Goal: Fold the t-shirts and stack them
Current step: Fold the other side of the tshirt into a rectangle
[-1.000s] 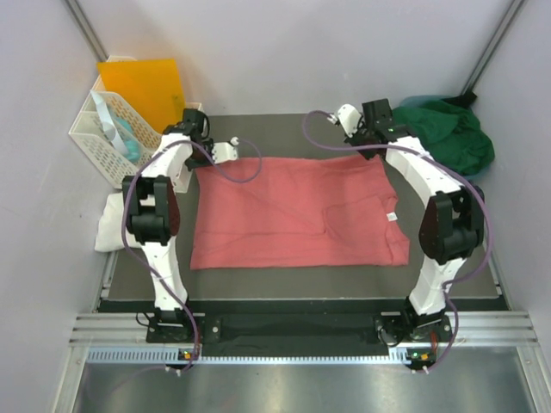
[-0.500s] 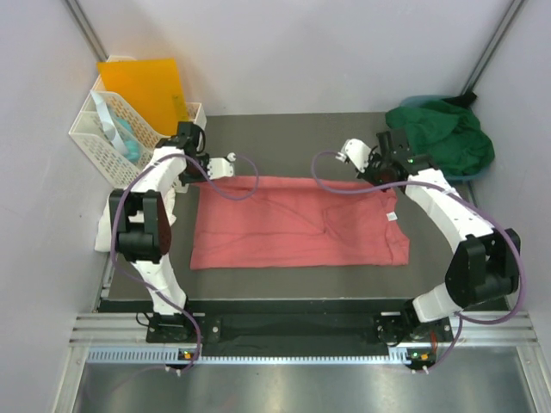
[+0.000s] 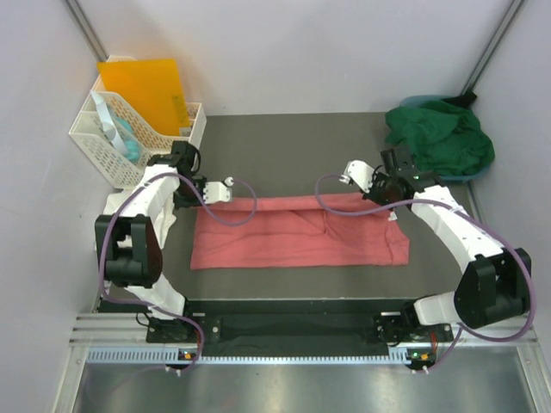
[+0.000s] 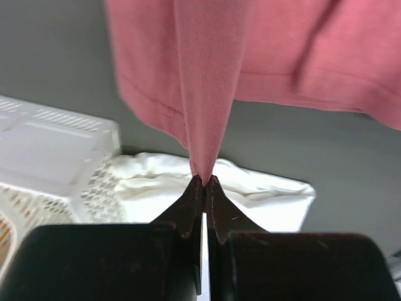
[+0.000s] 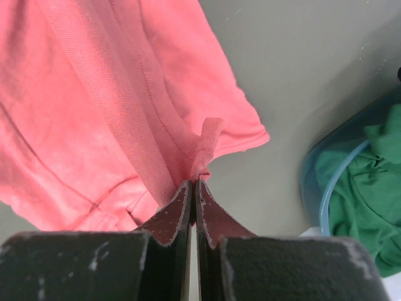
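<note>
Salmon-pink t-shirt (image 3: pixel 293 243): soft, creased cloth doubled into a long band.

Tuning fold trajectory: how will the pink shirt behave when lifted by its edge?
Likely very floppy: the pink shirt hangs in a narrow pleat from the left claw. Probably light: the right claw carries its edge on a thin pinch. Wrinkles suggest it will sag between grips.

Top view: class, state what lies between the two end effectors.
The salmon-pink t-shirt: its gripped edge runs from the left end effector to the right end effector, both shut on it. The top view shows this.
</note>
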Robot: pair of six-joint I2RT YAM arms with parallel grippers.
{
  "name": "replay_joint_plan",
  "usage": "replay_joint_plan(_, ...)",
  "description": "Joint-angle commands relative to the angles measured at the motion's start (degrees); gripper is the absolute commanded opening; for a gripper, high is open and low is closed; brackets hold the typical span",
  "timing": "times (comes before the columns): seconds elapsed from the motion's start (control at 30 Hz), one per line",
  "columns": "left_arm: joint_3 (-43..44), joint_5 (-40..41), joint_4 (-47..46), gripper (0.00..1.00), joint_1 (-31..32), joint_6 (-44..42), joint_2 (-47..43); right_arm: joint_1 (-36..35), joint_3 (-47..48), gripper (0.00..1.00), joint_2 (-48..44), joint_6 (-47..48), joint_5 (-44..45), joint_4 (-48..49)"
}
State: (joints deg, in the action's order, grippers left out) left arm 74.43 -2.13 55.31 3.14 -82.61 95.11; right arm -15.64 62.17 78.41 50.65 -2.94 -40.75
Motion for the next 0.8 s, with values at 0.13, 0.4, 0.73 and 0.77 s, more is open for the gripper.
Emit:
replay_joint_plan(0.13,-6.05,-0.59,3.75,0.00,-0.24,-2.38,-5.55,-0.44,-4.07,0.00,-5.81,5.07,-1.28,-6.18)
replay_joint_plan(0.4,-7.28,-0.59,4.98,0.00,-0.06,-2.91,-6.43,-0.53,-9.08,0.00,-7.66,5.77,-1.46,-6.27)
replay_joint_plan(0.73,-7.64,-1.82,10.15,0.02,0.47,-4.14,-4.76,-1.94,-10.23,0.03,-6.87,4.80,-2.16,-6.61)
replay_joint_plan(0.77,-7.64,-1.91,11.04,0.15,0.47,-4.57,-4.24,-2.37,-10.40,0.15,-6.61,5.41,-2.24,-7.23)
